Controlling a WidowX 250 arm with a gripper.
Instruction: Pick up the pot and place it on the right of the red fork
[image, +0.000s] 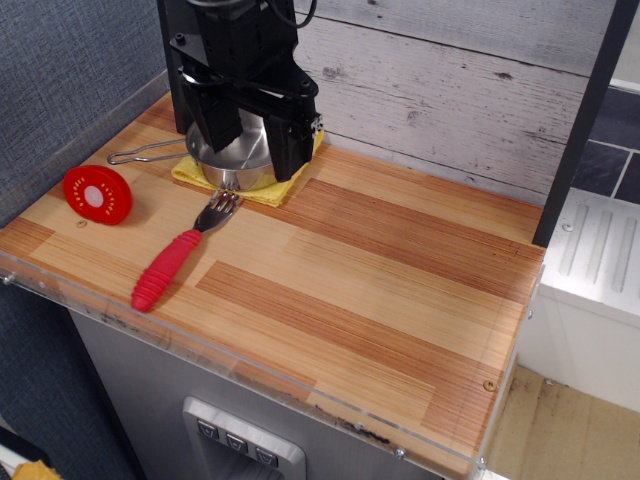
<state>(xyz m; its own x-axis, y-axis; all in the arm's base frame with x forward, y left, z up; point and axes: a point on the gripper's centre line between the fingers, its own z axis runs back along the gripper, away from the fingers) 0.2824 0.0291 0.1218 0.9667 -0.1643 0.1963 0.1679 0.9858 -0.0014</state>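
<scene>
- Weathered grey plank wall behind; blue-grey fabric panel at left; striped wooden tabletop (380, 270) with a clear plastic rim along the front edge.
- Pot (238, 165): small shiny steel pan at the back left of the tabletop, seated on a yellow cloth (262, 190). Its wire-loop handle (148, 154) is seen pointing left, off the cloth.
- Red fork (178, 257): laid diagonally in front of the pot, tines toward the cloth, ribbed red handle toward the front edge. The tines are very near the cloth's front edge; contact cannot be confirmed.
- Red disc (98, 194): round, white centre, left of the fork, well apart from it.
- Gripper (250, 135): black, positioned directly over the pot, one finger outside the right rim, the other over the bowl. The rim is not pinched; the fingers are merely spread above it.
- Destination: bare tabletop to the right of the fork, judged unobstructed.
- Risks noted: a thin-rim grasp may let the pot swing or slip once lifted, the long handle weighing one side; the cloth may be dragged along; a low carry may knock the fork tines, which lie close to the path.
</scene>
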